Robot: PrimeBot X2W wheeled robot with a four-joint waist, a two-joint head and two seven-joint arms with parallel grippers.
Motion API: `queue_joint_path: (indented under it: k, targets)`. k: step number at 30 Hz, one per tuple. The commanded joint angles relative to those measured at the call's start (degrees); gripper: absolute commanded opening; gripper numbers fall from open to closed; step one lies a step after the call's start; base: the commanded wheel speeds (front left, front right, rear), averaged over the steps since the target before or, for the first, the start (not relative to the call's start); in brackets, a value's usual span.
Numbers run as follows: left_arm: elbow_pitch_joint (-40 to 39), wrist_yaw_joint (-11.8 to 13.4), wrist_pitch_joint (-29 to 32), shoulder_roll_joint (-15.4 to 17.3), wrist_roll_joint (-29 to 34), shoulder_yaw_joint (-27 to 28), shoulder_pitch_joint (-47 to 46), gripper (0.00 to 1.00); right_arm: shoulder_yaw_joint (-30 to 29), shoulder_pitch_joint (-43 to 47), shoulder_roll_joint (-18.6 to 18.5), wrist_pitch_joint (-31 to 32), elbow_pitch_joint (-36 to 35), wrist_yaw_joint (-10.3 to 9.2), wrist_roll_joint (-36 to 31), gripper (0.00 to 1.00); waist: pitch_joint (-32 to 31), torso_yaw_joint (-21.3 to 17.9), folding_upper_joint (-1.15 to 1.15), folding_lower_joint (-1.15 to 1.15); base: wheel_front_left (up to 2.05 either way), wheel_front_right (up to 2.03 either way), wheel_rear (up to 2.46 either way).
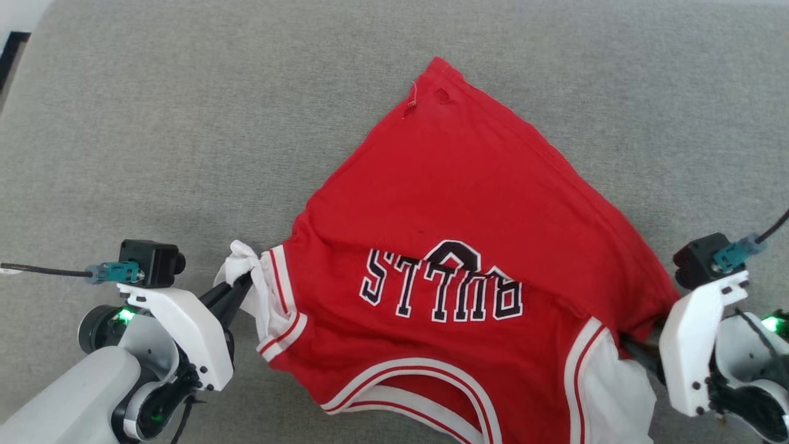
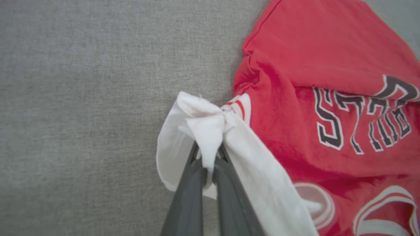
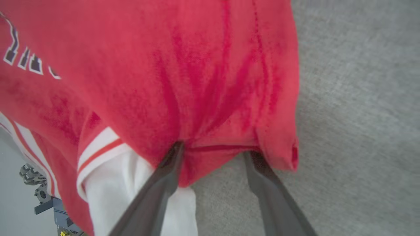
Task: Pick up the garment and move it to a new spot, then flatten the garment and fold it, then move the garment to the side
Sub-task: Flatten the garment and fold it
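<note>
The garment (image 1: 444, 203), a red jersey with white sleeves and black lettering, lies partly spread on the grey surface, its hem pointing away from me and the lettering upside down. My left gripper (image 1: 243, 285) is shut on the bunched white sleeve (image 2: 203, 127) at the garment's left side (image 2: 311, 82). At the lower right, my right gripper (image 1: 638, 348) reaches under the red edge near the other white sleeve (image 1: 616, 394). In the right wrist view its fingers (image 3: 164, 183) stand apart, open, and the red fabric (image 3: 164, 65) drapes over their tips.
The grey cloth-covered surface (image 1: 185, 123) stretches wide to the left and far side of the jersey. Its edge and a dark strip (image 1: 12, 55) show at the top left. Part of my base (image 3: 42, 196) shows below the surface edge.
</note>
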Motion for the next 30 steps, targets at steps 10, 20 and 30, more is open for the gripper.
queue_joint_path:
  k: [10, 20, 30]
  targets:
    - [0.14, -0.66, 0.36, -0.83, 0.54, -1.11, 0.56, 0.0, -7.38, -1.33, 1.83, 0.86, -14.45, -0.03, -0.71, 1.0, -0.9, 2.14, 0.0, 0.0, 0.0, 0.0, 0.0]
    - [0.69, -1.65, 1.16, -3.1, 1.59, -2.26, -2.23, 0.0, 1.27, -18.0, 0.88, -10.9, -7.17, -0.03, -2.9, 1.0, 0.14, 6.1, 0.0, 0.0, 0.0, 0.0, 0.0]
    - [4.51, -5.52, 3.06, -9.14, 4.02, -5.55, -7.53, 0.0, 10.79, -36.73, -1.24, -20.94, 19.58, -0.03, -3.2, 1.0, 2.09, 13.92, 0.0, 0.0, 0.0, 0.0, 0.0]
